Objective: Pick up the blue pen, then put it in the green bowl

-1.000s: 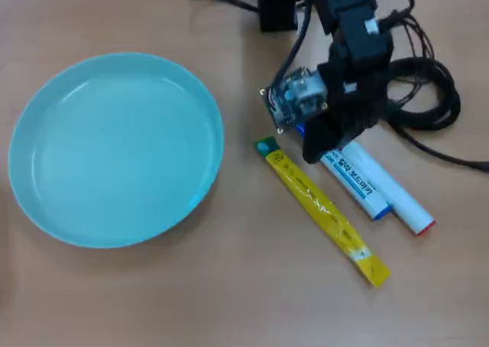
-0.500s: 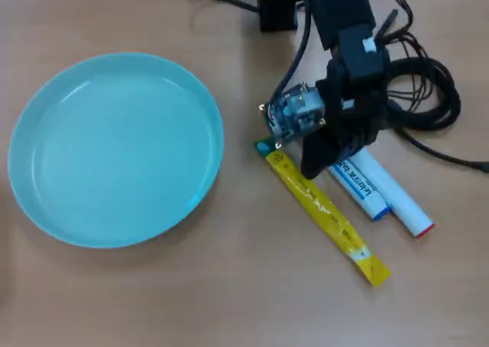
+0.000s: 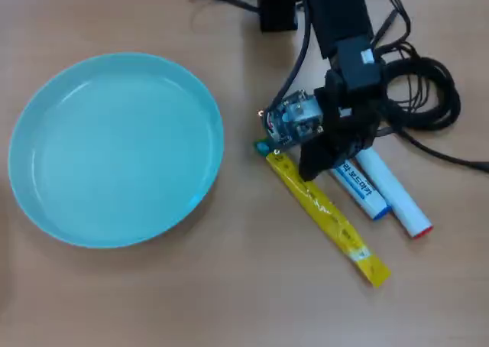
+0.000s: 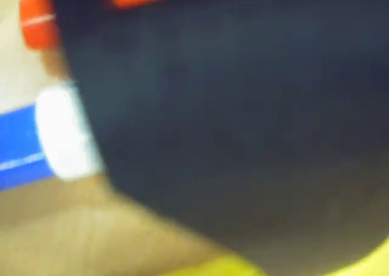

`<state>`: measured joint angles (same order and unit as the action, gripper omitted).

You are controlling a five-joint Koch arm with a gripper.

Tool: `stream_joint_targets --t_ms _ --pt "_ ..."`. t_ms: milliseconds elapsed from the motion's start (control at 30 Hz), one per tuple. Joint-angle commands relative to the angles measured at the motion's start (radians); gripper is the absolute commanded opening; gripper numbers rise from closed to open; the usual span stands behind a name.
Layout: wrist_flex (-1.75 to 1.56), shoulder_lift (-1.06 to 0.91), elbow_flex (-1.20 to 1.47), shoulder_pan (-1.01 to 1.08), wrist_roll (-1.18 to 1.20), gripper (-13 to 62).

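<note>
Covering blue pen (image 3: 361, 188) top end, fingers (image 3: 313, 163) gap can't be told; touching w/ pen unclear.

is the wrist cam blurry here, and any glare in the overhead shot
Wrist view: heavily blurred and mostly filled by a dark out-of-focus mass; only a blue and white piece of the blue pen and a red patch at the top left edge are readable. Overhead view: fairly sharp and evenly lit, with soft highlights along the rim of the glossy green bowl and only faint shadows on the table.

Your arm (image 3: 345, 49) is black and blocky, with a silver-blue motor (image 3: 294, 118) at the wrist and black cables (image 3: 424, 95) looped alongside.
</note>
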<state>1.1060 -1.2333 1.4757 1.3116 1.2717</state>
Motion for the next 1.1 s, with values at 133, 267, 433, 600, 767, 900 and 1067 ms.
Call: stream_joint_targets --t_ms 133,267,433,600,767,900,1067 --pt "-0.028 0.035 -0.025 -0.015 0.028 38.5" --pt "-0.028 0.035 -0.025 -0.018 0.028 38.4" --pt "-0.021 0.034 -0.026 -0.049 0.028 38.3" --pt "-0.026 0.037 -0.028 -0.051 0.026 37.2" --pt "-0.028 0.038 -0.028 -0.049 0.018 22.4" --pt "-0.028 0.04 -0.026 -0.043 0.018 9.0" --pt "-0.028 0.071 -0.032 -0.041 0.025 5.3"
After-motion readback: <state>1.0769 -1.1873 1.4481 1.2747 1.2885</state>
